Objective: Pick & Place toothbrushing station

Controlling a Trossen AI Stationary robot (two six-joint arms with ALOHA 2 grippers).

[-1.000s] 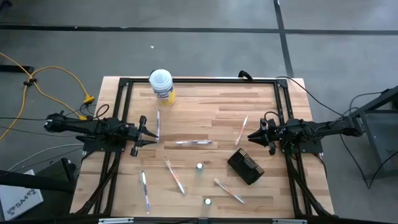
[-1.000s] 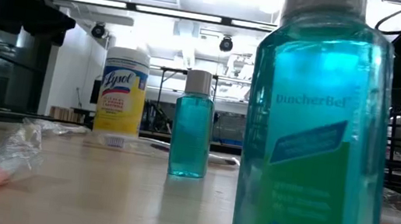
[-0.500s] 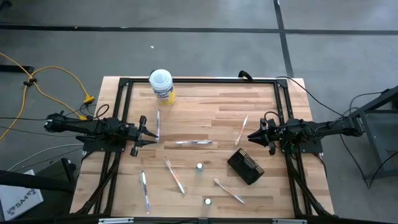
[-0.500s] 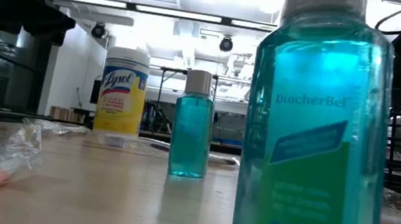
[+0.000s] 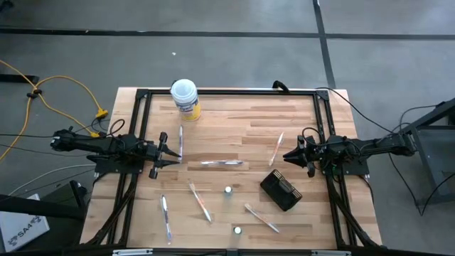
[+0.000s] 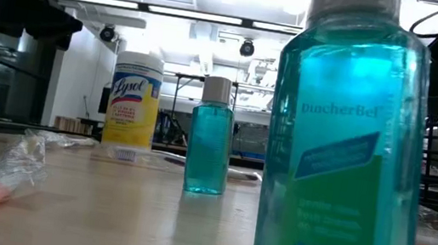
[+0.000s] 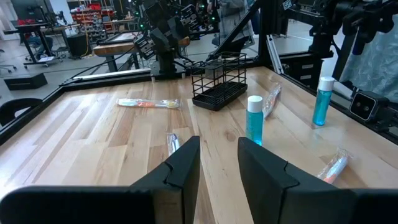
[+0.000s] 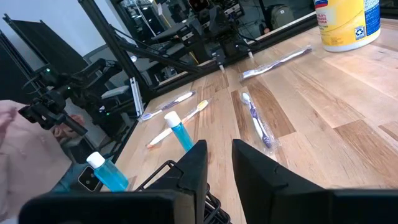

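Toothbrushing station (image 5: pixel 281 190): black slotted rack, lying untouched on the bench (image 5: pixel 234 135) near the right gripper (image 5: pixel 288 156). Both grippers, left gripper (image 5: pixel 170 151) included, empty, jaws slightly spread. Advice: the right arm should straddle the rack's narrow walls squarely before closing.

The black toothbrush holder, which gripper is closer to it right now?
Right. The right gripper hovers just beyond the toothbrush holder, beside a wrapped toothbrush; the left gripper sits across the table.
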